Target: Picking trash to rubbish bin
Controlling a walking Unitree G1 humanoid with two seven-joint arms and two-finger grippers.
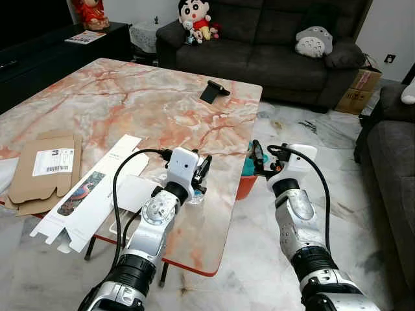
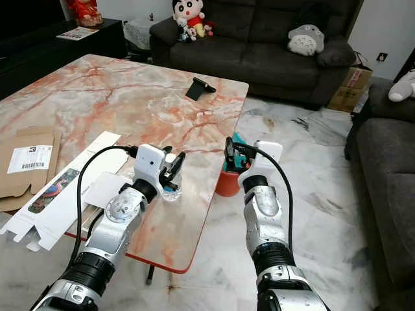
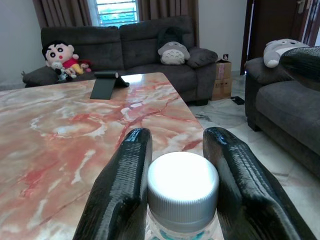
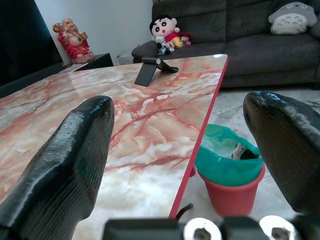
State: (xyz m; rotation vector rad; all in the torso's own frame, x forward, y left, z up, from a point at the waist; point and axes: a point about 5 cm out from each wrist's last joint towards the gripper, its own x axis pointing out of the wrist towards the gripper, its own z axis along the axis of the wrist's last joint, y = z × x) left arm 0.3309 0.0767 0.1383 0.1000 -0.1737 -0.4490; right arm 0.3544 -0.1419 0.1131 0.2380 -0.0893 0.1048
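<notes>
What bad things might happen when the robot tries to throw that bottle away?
The left gripper holds the small bottle only near its white cap, so it may slip or tip when lifted. The bottle stands near the table edge, so a slip might send it onto the floor. The red bin sits low beside the table, so a drop from up high might miss it.

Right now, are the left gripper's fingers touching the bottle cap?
Touching. In the left wrist view, the left gripper has both fingers pressed against the white bottle cap, no gap either side.
</notes>
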